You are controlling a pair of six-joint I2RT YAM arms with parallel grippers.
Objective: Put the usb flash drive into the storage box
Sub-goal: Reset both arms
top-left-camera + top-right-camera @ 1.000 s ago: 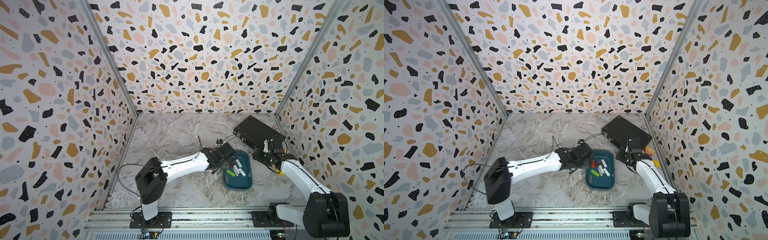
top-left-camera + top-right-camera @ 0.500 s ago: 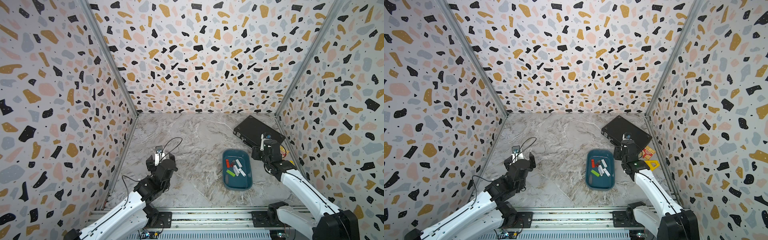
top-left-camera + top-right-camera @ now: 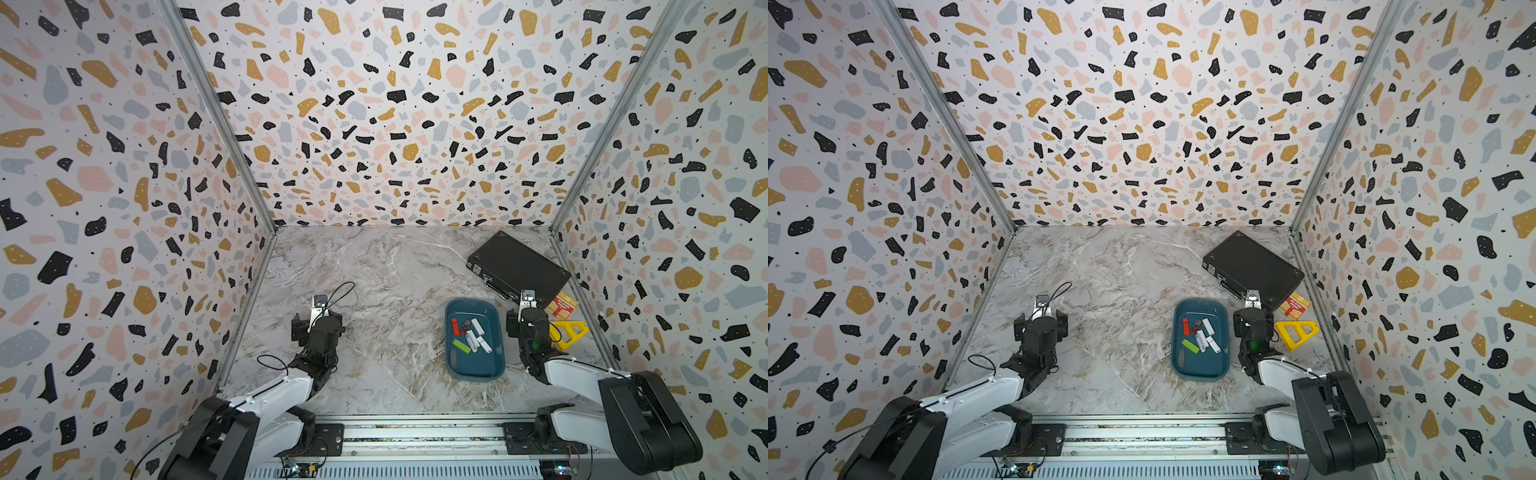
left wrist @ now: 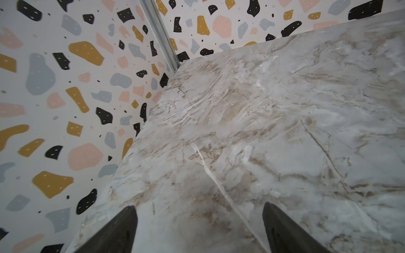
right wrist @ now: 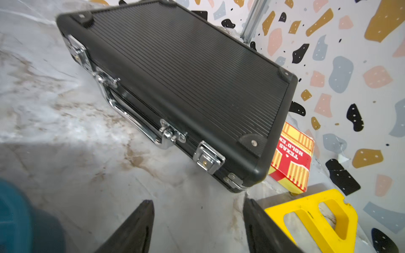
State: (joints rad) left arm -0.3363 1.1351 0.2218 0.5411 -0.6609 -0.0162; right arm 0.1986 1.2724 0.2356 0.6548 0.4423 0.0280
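Left wrist: left gripper (image 4: 198, 206) spread wide and empty over bare tabletop (image 4: 263, 109); a second ago it was nearly closed over the box, now it is pulled back to the left side.
tabletop: flat, matte marble print.
storage box (image 3: 473, 365): shallow teal plastic tray, rounded corners, raised rim.
usb flash drives (image 3: 477, 327): small hard sticks in red, green and white, all lying inside the storage box; none seen outside.
right gripper (image 5: 197, 201): jaws parted, empty, drawn back beside the box, facing ribbed black briefcase (image 5: 186, 76).
task: likely finished.
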